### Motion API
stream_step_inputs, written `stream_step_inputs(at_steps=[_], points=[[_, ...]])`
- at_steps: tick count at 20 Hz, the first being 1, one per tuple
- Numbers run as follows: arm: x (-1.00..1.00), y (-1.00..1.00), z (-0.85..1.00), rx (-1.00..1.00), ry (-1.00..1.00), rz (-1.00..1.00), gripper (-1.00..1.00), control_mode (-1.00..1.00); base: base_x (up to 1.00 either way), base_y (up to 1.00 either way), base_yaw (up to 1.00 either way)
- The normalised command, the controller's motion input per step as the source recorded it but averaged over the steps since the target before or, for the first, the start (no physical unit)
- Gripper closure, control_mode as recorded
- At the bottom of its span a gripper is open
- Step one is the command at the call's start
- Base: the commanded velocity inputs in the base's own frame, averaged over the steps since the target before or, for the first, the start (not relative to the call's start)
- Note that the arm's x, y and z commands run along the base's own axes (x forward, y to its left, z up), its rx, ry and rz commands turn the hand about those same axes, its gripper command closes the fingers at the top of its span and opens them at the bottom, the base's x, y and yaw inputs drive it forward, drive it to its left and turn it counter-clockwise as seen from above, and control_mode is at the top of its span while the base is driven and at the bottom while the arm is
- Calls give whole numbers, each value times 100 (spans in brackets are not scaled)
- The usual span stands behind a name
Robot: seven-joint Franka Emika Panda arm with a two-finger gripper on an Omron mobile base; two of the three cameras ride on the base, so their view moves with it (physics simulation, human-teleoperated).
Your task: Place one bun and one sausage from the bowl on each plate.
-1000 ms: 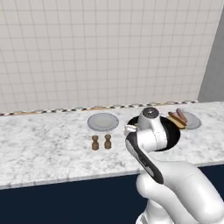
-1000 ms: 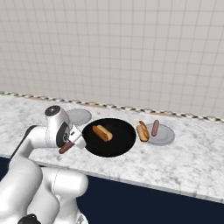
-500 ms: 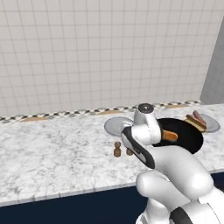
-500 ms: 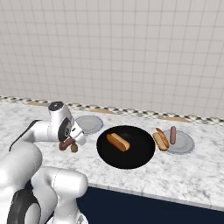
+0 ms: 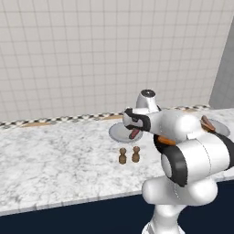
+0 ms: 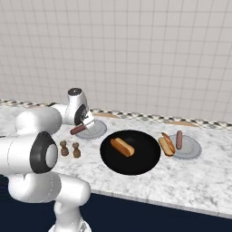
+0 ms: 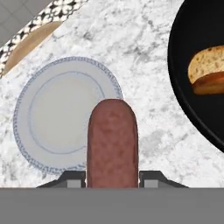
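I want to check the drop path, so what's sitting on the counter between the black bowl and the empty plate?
Nothing: in the hand view, bare marble counter separates the bowl from the empty plate. The held sausage hangs above that plate.

We count two plates, the left one (image 6: 93,130) bare and the right one (image 6: 192,152) loaded; one black bowl (image 6: 131,156); two buns, one in the bowl (image 6: 122,147) and one on the right plate (image 6: 166,145); two sausages (image 6: 78,129) (image 6: 179,139); two brown shakers (image 6: 64,148) (image 6: 76,150).
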Motion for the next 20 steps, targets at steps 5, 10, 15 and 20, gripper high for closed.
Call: stream_step_inputs(at_steps=[5,10,15,20], points=[[44,3,-60,-5,15,0,100,-100,0,0,0],[84,0,-35,0,0,-4,100,-100,0,0,0],[65,0,-40,0,-1,-2,-100,-100,0,0,0],[3,0,-5,-1,-3,0,-100,-100,0,0,0]])
